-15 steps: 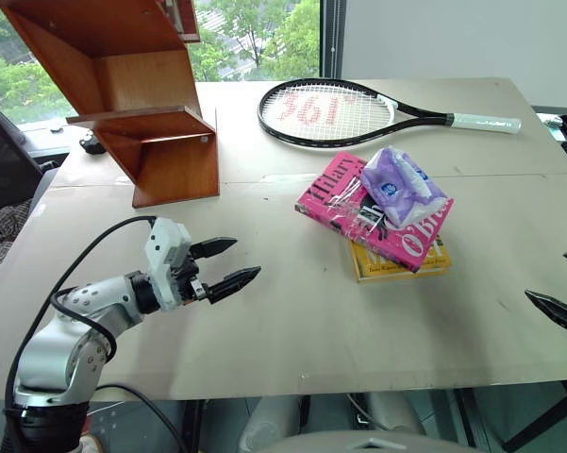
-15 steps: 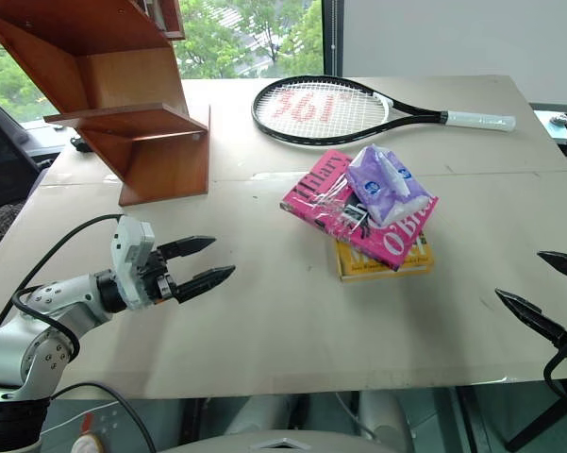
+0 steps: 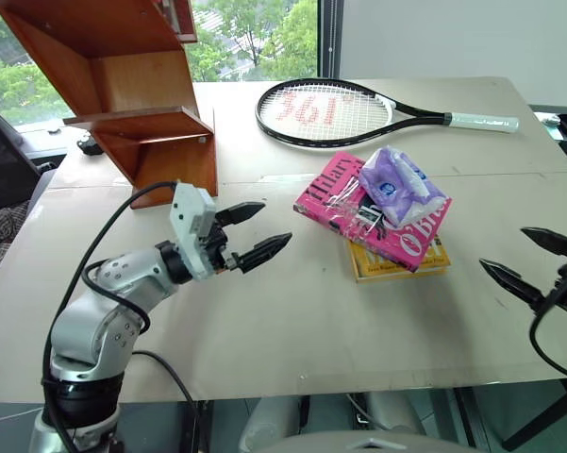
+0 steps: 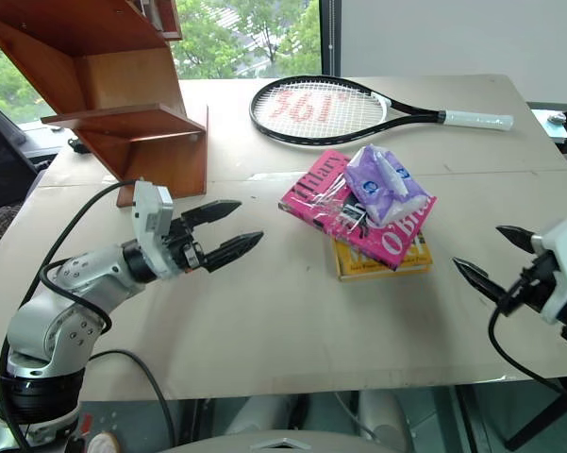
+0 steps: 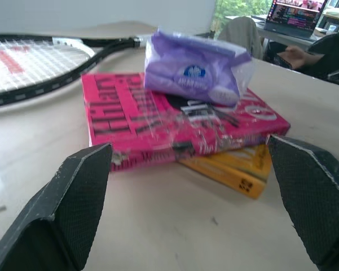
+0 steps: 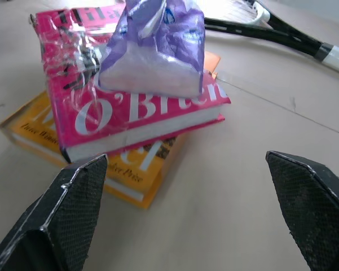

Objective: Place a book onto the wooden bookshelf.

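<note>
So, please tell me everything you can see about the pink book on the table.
The pink book is a thick paperback with large white and black cover lettering, wrapped in glossy, crinkled clear plastic. It lies flat, closed, cover up, set crookedly on a yellow book that rests on the table. A purple tissue pack sits on top of it. The white page edges face the right gripper. Both grippers, the left gripper too, stand open on either side, apart from it.

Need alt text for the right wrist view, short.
A pink book lies on a yellow book on the table, a purple tissue pack on top. The right gripper, jaws open, faces the stack.
</note>
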Robot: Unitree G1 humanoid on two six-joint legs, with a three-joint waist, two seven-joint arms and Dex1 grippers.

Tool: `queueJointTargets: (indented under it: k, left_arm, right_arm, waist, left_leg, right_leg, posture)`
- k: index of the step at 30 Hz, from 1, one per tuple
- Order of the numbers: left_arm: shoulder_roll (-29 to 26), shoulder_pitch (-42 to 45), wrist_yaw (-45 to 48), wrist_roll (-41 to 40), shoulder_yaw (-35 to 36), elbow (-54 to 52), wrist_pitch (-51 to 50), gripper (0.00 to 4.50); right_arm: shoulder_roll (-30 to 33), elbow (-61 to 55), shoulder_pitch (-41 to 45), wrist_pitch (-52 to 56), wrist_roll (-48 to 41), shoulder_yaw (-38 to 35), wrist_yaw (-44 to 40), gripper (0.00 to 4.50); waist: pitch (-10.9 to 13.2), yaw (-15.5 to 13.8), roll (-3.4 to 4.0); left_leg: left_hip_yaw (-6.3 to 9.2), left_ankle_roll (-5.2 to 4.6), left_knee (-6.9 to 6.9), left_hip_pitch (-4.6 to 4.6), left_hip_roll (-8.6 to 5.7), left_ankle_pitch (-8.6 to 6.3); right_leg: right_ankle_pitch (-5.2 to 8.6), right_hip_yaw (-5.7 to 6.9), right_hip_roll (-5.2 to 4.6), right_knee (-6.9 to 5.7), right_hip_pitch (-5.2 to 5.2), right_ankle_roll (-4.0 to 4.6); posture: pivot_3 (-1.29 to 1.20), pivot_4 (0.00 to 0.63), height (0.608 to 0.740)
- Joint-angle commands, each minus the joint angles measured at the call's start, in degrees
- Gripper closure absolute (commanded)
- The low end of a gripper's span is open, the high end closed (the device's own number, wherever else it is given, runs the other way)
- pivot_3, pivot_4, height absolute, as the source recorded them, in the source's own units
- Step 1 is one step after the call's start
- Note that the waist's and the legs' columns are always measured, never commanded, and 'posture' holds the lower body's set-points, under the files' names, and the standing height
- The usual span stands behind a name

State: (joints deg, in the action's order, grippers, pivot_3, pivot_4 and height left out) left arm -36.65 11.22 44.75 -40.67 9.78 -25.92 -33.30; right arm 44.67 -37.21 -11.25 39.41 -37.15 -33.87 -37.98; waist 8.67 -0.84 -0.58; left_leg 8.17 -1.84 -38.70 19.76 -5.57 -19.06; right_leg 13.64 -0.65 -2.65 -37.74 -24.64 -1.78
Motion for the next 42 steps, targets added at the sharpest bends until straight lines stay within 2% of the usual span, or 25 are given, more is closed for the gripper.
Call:
queueJointTargets:
  k: [1, 5, 10, 16, 18, 19, 23, 25, 27, 28, 34, 37, 42]
  left_arm:
    - [-1.4, 0.5, 2.3, -2.3, 1.0, -2.1, 0.1, 0.0]
    - [-3.3, -2.7, 8.5, -2.6, 1.4, -3.2, 3.1, 0.0]
    - [-5.3, -4.4, 10.5, -6.4, 4.3, -5.3, 1.6, 0.0]
    - [-6.2, -5.3, 12.5, -5.8, 3.4, -5.9, 2.9, 0.0]
    - [-6.3, -6.4, 13.7, -5.3, 3.4, -6.1, 3.9, 0.0]
    - [-6.5, -7.3, 14.4, -5.2, 3.9, -6.3, 4.4, 0.0]
    - [-7.1, -9.2, 16.9, -4.9, 5.0, -5.2, 6.2, 0.0]
    - [-7.2, -9.5, 17.5, -4.8, 5.1, -4.8, 6.8, 0.0]
    - [-7.1, -9.3, 17.6, -5.1, 4.9, -4.7, 7.0, 0.0]
    - [-7.0, -9.3, 17.6, -5.1, 4.7, -4.7, 7.1, 0.0]
    - [-1.8, -5.4, 16.7, -3.4, -2.4, -2.9, 8.6, 0.0]
    - [1.4, -2.2, 16.3, -1.8, -6.8, -1.1, 8.9, 0.0]
    - [2.6, 0.9, 17.4, -0.5, -10.5, -0.2, 8.8, 0.0]
  right_arm:
    - [0.2, -2.3, 5.7, 2.7, -3.1, 2.2, 4.0, 0.05]
    - [1.4, -3.9, 11.6, 8.1, -5.0, 7.5, 8.0, 0.05]
    - [3.0, 0.8, 26.5, 19.4, -5.2, 17.3, 14.2, 0.05]
    - [-2.2, 13.8, 40.7, 21.7, 0.7, 29.0, 17.1, 0.05]
    - [-2.8, 18.6, 42.8, 19.8, 4.4, 32.5, 16.9, 0.05]
    - [-2.9, 20.0, 43.4, 18.9, 5.7, 33.3, 16.5, 0.57]
    - [-3.3, 21.3, 43.8, 17.9, 7.5, 33.2, 15.4, 2.11]
    - [-3.3, 20.9, 43.5, 17.6, 8.1, 32.7, 15.1, 3.03]
    - [-3.5, 20.0, 42.9, 18.1, 7.6, 30.5, 15.4, 4.09]
    - [-3.4, 19.5, 42.4, 18.4, 7.3, 29.1, 15.6, 4.44]
    - [2.2, 12.1, 26.7, 23.8, 8.3, 8.2, 17.4, 4.44]
    - [2.3, 14.3, 21.6, 21.1, 11.5, 7.8, 18.4, 4.44]
    - [-0.5, 21.7, 22.0, 13.3, 15.9, 13.1, 18.3, 4.44]
  waist:
    - [0.0, 0.0, 0.0]
    - [0.0, 0.0, 0.0]
    - [0.0, 0.0, -0.02]
    - [0.0, 0.0, -0.02]
    - [0.0, 0.2, -0.01]
    - [0.0, 0.1, -0.02]
    - [0.0, 0.0, -0.01]
    - [0.0, 0.1, -0.01]
    - [0.0, 0.1, -0.01]
    - [0.0, 0.1, -0.01]
    - [0.0, -1.6, 0.03]
    - [0.0, -1.2, 0.01]
    - [0.0, 1.2, 0.03]
  left_leg:
    - [-0.01, 0.0, 0.0, 0.01, 0.0, 0.0]
    - [0.0, 0.0, 0.03, 0.02, 0.01, 0.0]
    - [-0.04, -0.01, -0.03, 0.04, 0.0, 0.0]
    - [0.0, -0.01, 0.0, 0.1, 0.01, 0.0]
    - [-0.02, -0.02, 0.0, 0.12, -0.01, 0.0]
    - [-0.03, -0.01, 0.0, 0.12, -0.02, 0.0]
    - [-0.01, -0.01, 0.17, 0.21, -0.01, 0.0]
    - [-0.01, -0.01, 0.18, 0.22, 0.0, 0.0]
    - [-0.02, -0.01, 0.16, 0.21, 0.0, 0.0]
    - [-0.02, -0.01, 0.14, 0.21, 0.0, 0.0]
    - [0.06, -0.05, 0.13, 0.32, -0.03, -0.02]
    - [0.03, -0.05, 0.04, 0.34, -0.04, -0.02]
    - [-0.41, -0.05, 0.0, -0.04, 0.04, -0.02]
  right_leg:
    - [0.0, -0.01, 0.0, 0.0, -0.02, 0.0]
    - [0.01, 0.0, 0.01, 0.03, -0.04, 0.01]
    - [0.0, -0.03, 0.01, 0.04, -0.04, 0.01]
    - [0.01, 0.03, 0.0, 0.07, -0.08, 0.02]
    - [0.0, 0.02, -0.01, 0.1, -0.09, 0.02]
    - [0.0, 0.0, -0.01, 0.1, -0.1, 0.02]
    - [0.01, 0.05, -0.02, 0.19, -0.25, 0.03]
    - [0.01, 0.04, -0.02, 0.19, -0.25, 0.03]
    - [0.01, 0.02, -0.02, 0.17, -0.25, 0.03]
    - [0.01, 0.02, -0.02, 0.15, -0.25, 0.03]
    - [0.01, 0.14, -0.06, 0.3, -0.23, 0.02]
    - [0.0, 0.13, -0.05, 0.27, -0.21, 0.01]
    - [-0.01, -0.37, 0.03, -0.2, -0.15, 0.01]
  posture:
    - [0.0, 0.15, 0.74]
    - [0.0, 0.15, 0.74]
    - [0.0, 0.15, 0.74]
    - [0.0, 0.15, 0.74]
    - [0.0, 0.15, 0.74]
    - [0.0, 0.15, 0.74]
    - [0.0, 0.15, 0.74]
    - [0.0, 0.15, 0.74]
    - [0.0, 0.15, 0.74]
    - [0.0, 0.15, 0.74]
    - [0.0, 0.15, 0.74]
    - [0.0, 0.15, 0.74]
    - [0.0, 0.15, 0.74]
